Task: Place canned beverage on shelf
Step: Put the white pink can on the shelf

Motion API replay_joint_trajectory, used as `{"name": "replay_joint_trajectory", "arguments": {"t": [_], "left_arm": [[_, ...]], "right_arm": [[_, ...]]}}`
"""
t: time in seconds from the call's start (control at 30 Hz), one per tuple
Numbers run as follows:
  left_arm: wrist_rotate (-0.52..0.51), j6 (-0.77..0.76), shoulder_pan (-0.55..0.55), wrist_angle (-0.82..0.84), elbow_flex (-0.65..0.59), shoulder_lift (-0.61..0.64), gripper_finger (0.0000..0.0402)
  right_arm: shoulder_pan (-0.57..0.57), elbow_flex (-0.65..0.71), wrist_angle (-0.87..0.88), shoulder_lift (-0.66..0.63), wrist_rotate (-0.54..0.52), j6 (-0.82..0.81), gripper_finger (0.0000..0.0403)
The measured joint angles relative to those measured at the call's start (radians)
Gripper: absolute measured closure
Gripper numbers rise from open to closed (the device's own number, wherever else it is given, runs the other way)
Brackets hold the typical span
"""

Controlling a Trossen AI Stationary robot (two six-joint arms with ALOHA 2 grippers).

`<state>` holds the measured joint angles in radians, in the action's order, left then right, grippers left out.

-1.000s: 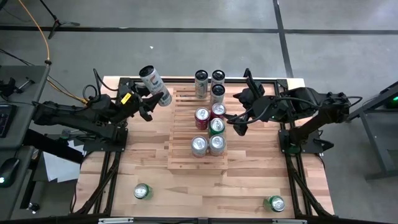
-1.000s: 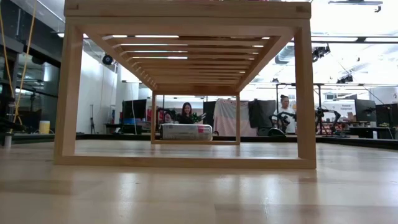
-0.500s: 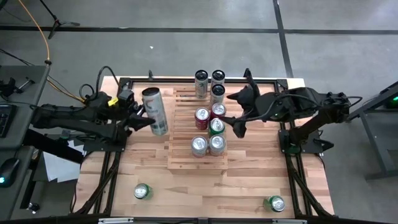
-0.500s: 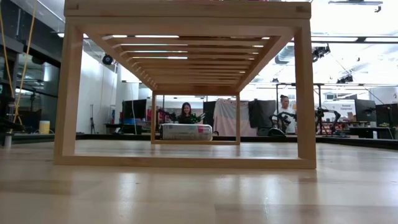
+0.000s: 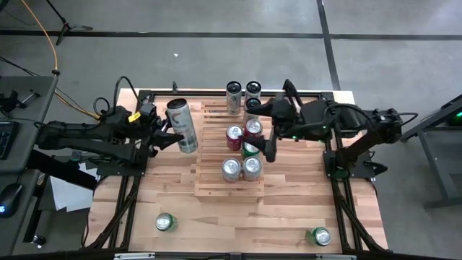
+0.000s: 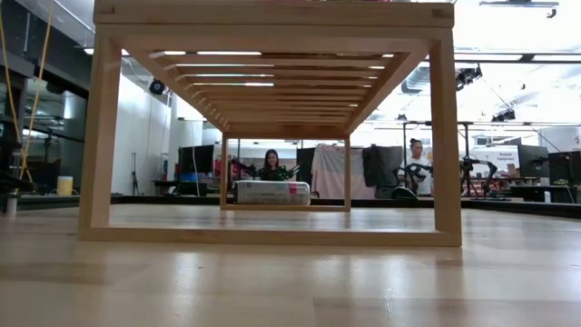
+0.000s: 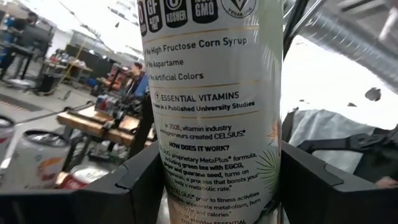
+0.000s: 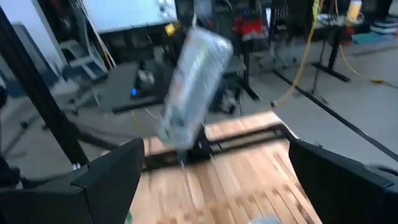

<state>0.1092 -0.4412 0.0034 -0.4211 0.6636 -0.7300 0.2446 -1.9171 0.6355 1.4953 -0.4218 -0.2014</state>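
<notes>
1. We have the tall white can (image 5: 182, 125) clamped between the left gripper (image 5: 164, 133) fingers, lifted off the table (image 5: 166, 188) and hanging just beside the left edge of the shelf (image 5: 216, 166). The left wrist view shows the fingers (image 7: 140, 186) pressed on both sides of the can body, low on its printed label.

2. The can looks roughly upright with a slight lean. We should level it before lowering, so that its base meets the slats flat and not on one edge.

3. The standing cans (image 5: 242, 137) crowd the right half of the shelf and its far end. The left columns of slats look bare, so we judge the nearest free spot, just inside the left edge, the safest target.

4. The right gripper (image 5: 268, 137) hovers over those cans with its fingers spread wide and holding nothing. We should keep our path clear of it and of the red can (image 5: 234, 136).

5. We lower slowly, centre the base across more than one slat so it cannot tip into a gap, and open only once the can stands by itself.

6. Two green cans (image 5: 165, 222) wait at the near end of the table.
</notes>
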Motion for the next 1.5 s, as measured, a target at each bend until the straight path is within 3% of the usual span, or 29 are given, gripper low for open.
{"name": "replay_joint_trajectory", "arguments": {"t": [0.27,0.83,1.1,1.5], "left_arm": [[-0.005,0.067,0.053,0.096,0.000,-0.001,0.0167],[0.044,0.159,0.222,0.110,0.002,-0.070,0.0167],[0.137,0.185,0.232,0.111,0.108,-0.219,0.0167],[0.114,0.241,0.231,0.183,0.175,-0.300,0.0167]], "right_arm": [[-0.089,0.000,-0.205,0.100,0.146,0.014,0.0018],[-0.219,0.000,-0.259,0.154,0.143,-0.116,0.0018],[-0.233,0.002,-0.313,0.227,0.164,-0.082,0.0018],[-0.246,0.002,-0.358,0.244,0.145,-0.078,0.0018]]}}
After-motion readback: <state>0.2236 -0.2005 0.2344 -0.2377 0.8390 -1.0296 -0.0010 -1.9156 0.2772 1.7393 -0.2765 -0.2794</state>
